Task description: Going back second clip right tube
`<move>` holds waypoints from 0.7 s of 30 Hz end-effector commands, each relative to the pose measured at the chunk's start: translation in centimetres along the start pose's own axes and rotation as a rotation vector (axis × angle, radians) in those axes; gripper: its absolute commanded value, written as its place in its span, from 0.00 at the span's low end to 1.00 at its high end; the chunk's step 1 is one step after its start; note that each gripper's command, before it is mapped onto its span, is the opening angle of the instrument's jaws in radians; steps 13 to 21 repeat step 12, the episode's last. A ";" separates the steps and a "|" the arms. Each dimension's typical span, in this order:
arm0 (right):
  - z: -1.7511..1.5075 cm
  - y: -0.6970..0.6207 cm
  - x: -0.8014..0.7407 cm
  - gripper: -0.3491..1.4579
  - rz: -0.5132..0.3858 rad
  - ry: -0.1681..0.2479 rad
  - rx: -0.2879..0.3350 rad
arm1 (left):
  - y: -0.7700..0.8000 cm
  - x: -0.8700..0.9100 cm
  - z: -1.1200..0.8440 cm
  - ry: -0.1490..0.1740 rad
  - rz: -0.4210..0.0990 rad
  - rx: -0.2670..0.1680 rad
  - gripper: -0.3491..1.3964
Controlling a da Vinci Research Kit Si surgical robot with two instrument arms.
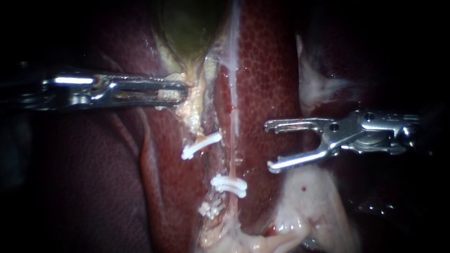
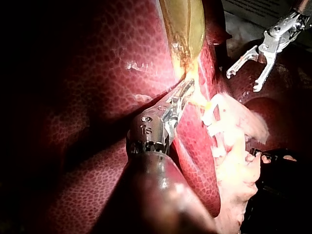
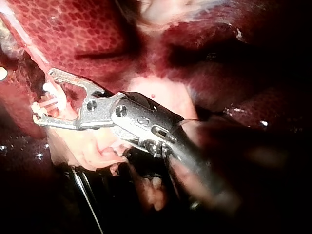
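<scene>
The right instrument stands beside the right tube, apart from it, with its pincer wide and empty over the liver. Two white clips sit close together on this tube, lower down. The left instrument has its pincer closed on pale tissue under the gallbladder.

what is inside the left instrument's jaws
The left instrument grips pale tissue below the gallbladder; it shows through the jaw slot, metal hides the rest.
</scene>
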 end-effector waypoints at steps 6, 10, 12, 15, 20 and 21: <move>0.00 0.00 0.00 0.52 0.000 0.003 0.000 | 0.00 0.00 0.00 0.000 0.000 -0.001 0.08; 0.00 0.00 0.01 0.52 0.000 0.003 0.000 | 0.00 0.00 0.00 0.000 0.000 -0.001 0.08; 0.00 0.00 0.01 0.52 0.000 0.003 0.000 | 0.00 0.00 0.00 0.000 0.000 -0.001 0.08; 0.00 0.00 0.01 0.52 0.000 0.003 0.000 | 0.00 0.00 0.00 0.000 0.000 -0.001 0.08; 0.00 0.00 0.01 0.52 0.000 0.003 0.000 | 0.00 0.00 0.00 0.000 0.000 -0.001 0.08; 0.00 0.00 0.01 0.52 0.000 0.003 0.000 | 0.00 0.00 0.00 0.000 0.000 -0.001 0.08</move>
